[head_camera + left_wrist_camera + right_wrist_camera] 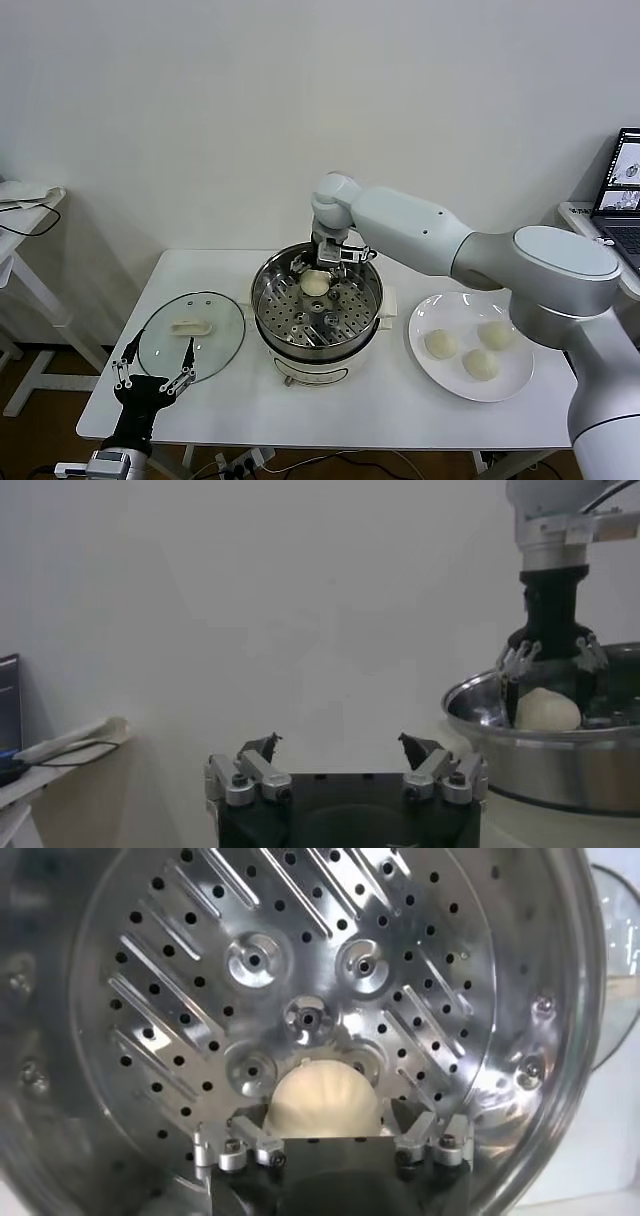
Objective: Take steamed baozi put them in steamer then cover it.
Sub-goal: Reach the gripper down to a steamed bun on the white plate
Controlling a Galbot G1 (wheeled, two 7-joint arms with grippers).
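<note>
One steamed baozi (314, 283) sits on the perforated tray inside the steamer (272, 312), toward the far side of the tray, pleated top up. The right hand (327, 262) hangs over the pot's far rim with its fingers spread to either side of the bun; the right wrist view shows the bun (325, 1106) between the parted fingertips, and whether they touch it cannot be told. From the left wrist view, the same hand (548, 670) reaches down into the shiny pot (560, 760) with the bun (547, 710) just below it.

The steamer stands on its cream-white base at the middle of the white desk (230, 415). On the robot's right, a flat white plate (512, 386) carries three more buns (441, 343), close together but apart. On the robot's left, the cover (160, 345) lies flat on the desk just beside the pot, glass down and cream-white handle up.

The left hand (153, 372) hovers at the desk's near left corner, close to the cover's near edge, its fingers wide apart and holding nothing.

A laptop (622, 195) sits on a separate stand at far right.
</note>
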